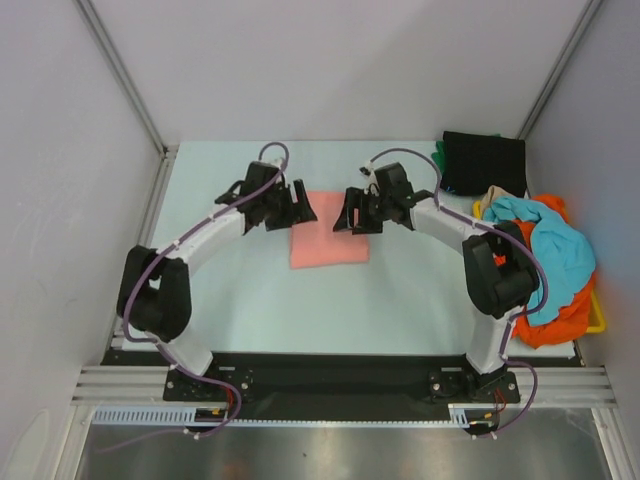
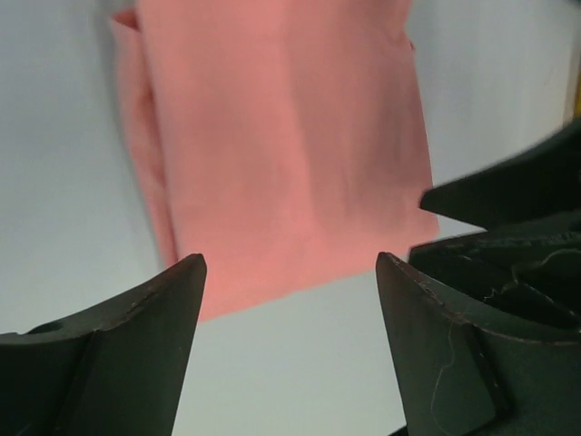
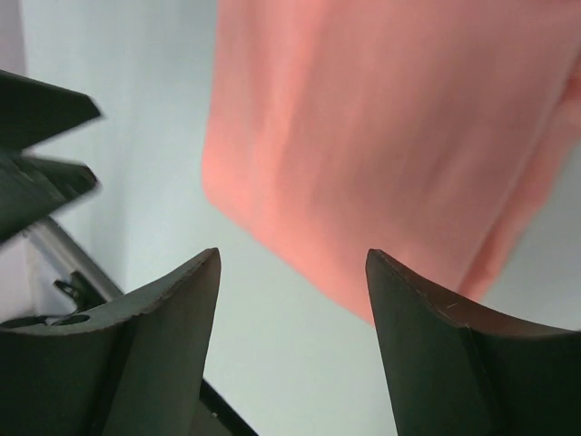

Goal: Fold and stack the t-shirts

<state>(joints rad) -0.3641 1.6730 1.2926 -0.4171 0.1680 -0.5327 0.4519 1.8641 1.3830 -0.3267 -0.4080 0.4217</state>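
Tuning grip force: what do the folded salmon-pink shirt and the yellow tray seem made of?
Folded salmon-pink shirt: soft matte cloth, perhaps cotton knit; layered edges, faint creases. Yellow tray: probably rigid plastic; smooth straight rim, mostly hidden.

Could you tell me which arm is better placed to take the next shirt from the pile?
Likely the right: the pile lies beside that arm, and the right gripper is open and empty.

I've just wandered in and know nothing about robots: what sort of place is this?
Probably a robotics lab test booth: left arm and right arm mounted by a metal rail, plain white panels around, a folded pink shirt and a heap of others.
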